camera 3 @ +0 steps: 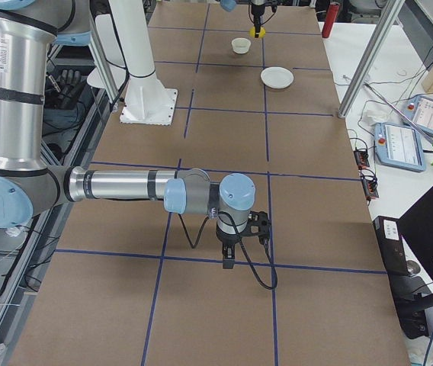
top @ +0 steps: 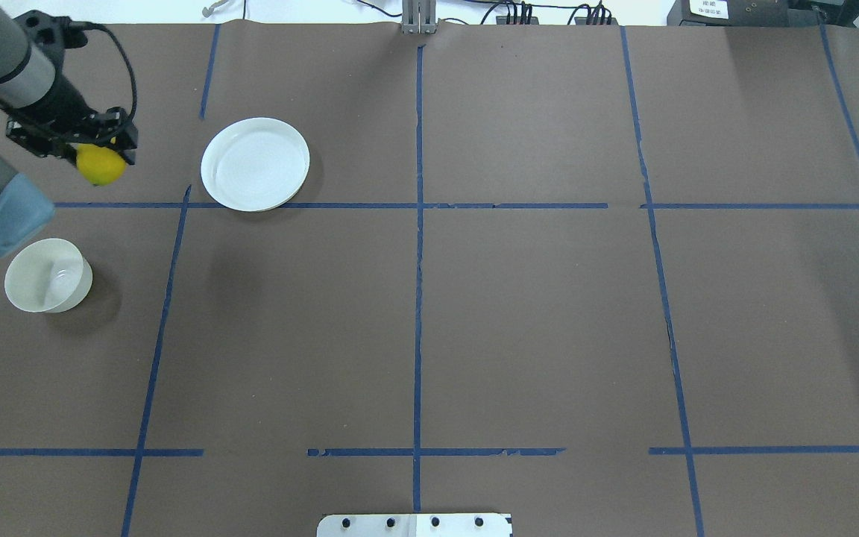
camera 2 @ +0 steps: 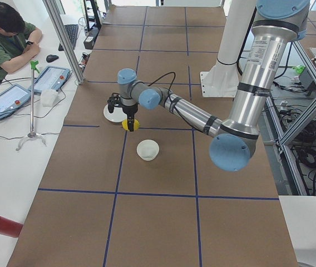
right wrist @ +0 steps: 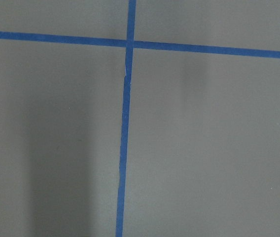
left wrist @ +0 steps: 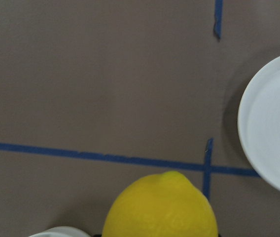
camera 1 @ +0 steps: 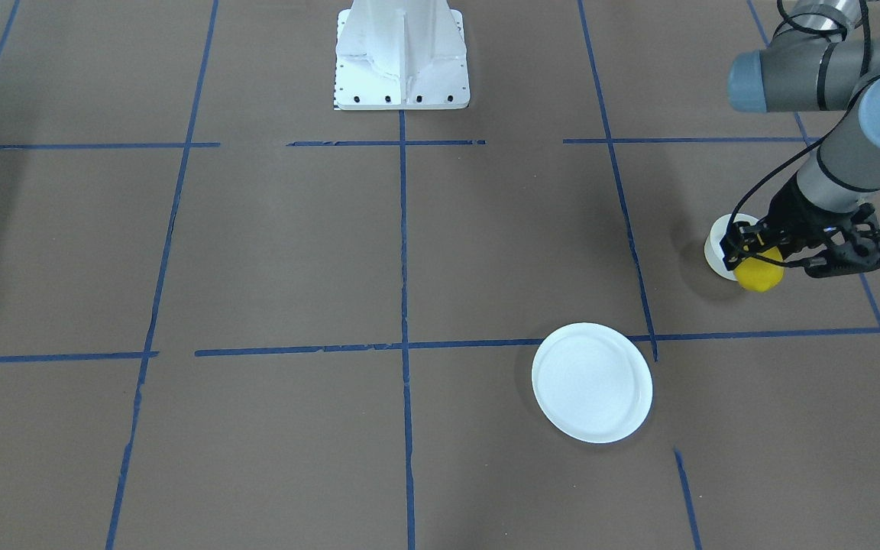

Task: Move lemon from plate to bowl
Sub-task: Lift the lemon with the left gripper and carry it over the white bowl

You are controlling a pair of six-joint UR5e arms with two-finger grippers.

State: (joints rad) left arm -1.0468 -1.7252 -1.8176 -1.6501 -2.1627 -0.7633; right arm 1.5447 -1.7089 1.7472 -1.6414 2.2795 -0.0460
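Note:
My left gripper (top: 98, 158) is shut on the yellow lemon (top: 101, 166) and holds it above the table, between the plate and the bowl. The lemon also shows in the front view (camera 1: 759, 276) and the left wrist view (left wrist: 160, 210). The flat white plate (top: 254, 164) lies empty to the lemon's right in the overhead view. The small deep white bowl (top: 48, 276) stands empty nearer the robot base, apart from the lemon. My right gripper (camera 3: 229, 261) shows only in the exterior right view, high over bare table far from these things. I cannot tell whether it is open.
The brown table (top: 519, 313) is marked with blue tape lines. The white robot base (camera 1: 402, 53) stands at the table's edge. An operator's desk with tablets (camera 2: 13, 97) runs along the far side.

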